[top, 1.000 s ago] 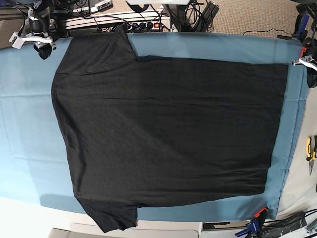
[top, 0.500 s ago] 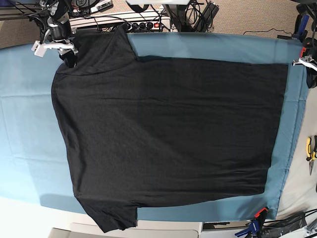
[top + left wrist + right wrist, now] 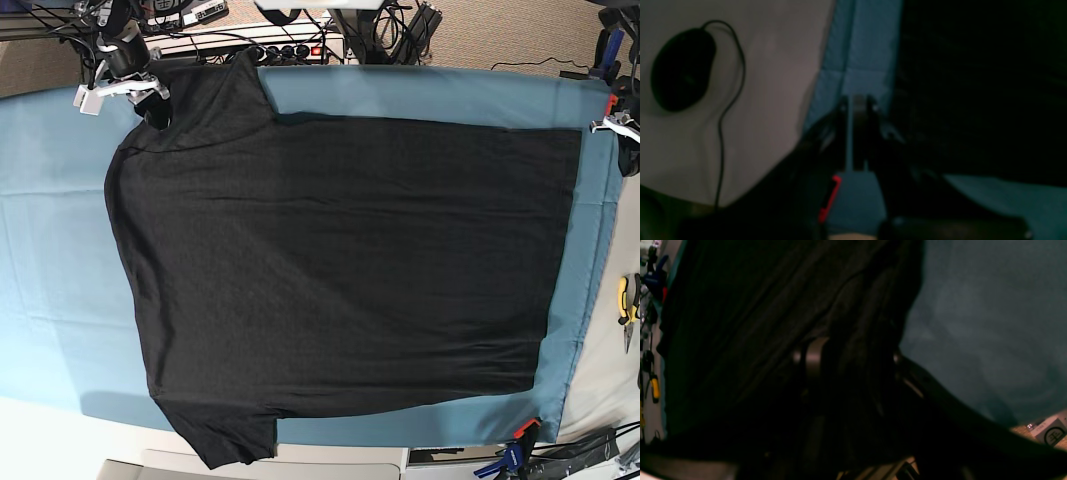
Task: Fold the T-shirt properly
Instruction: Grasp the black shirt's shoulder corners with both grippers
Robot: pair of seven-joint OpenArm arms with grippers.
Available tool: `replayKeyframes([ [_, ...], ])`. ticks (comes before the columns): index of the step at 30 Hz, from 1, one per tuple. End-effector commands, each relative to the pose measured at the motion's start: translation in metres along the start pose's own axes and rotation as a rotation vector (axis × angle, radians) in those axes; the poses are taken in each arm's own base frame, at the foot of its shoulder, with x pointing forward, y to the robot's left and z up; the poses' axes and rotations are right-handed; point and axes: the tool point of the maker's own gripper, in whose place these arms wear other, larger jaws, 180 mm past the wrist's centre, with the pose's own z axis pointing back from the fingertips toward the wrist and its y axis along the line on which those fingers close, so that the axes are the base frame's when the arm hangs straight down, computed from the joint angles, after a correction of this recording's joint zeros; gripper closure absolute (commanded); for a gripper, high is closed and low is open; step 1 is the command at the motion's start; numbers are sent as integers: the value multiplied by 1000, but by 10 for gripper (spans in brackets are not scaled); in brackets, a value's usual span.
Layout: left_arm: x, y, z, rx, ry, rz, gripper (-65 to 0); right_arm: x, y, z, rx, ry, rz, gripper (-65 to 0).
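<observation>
The T-shirt (image 3: 340, 270) lies spread flat and plain side up on the blue cloth (image 3: 50, 250), its collar end toward the right gripper (image 3: 152, 108) and its hem toward the left gripper (image 3: 628, 150). No fold has been made, so the task looks to be at its very start.

The right gripper sits at the shoulder corner by the far sleeve. In its wrist view the jaws stand apart with dark fabric (image 3: 773, 323) bunched between and just ahead of them, and the blue cloth shows off to one side. The jaws straddle the shirt's edge, but the picture is too dark to say whether they press on it or only surround it. That placement makes sense for a fold: a corner at the shoulder gives control of the whole top edge when lifted.

The left gripper hangs at the opposite end, just past the hem and beside the cloth's border. Its wrist view shows the fingers (image 3: 858, 110) pressed together with nothing between them; the shirt's dark hem lies just to one side of the tips, apart from them. On the other side, on bare tabletop, rests a black computer mouse (image 3: 681, 68) with its cord. This arm appears parked clear of the shirt, probably waiting until the hem corner is needed.
</observation>
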Motion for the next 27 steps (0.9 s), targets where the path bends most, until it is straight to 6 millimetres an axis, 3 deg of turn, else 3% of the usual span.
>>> replayKeyframes([
  [1,14,1,2,-6,-40,-8,-40,-28,-23,8,-97,136,28,-204],
  [4,15,4,2,9,-45,22,-52,-27,-17,8,-53,151,92,-20],
  [5,14,6,2,21,-42,40,-68,-26,-17,8,-50,149,97,0],
  [9,15,15,1,70,-40,87,-143,-20,-18,7,-50,143,116,0],
  [13,7,20,-11,65,-25,155,-145,-19,-18,7,-51,144,122,0],
  [19,-31,29,-36,21,60,355,-145,-17,-19,7,-52,144,128,0],
  [27,-36,22,-39,-31,67,400,-145,-17,-19,7,-54,143,133,0],
])
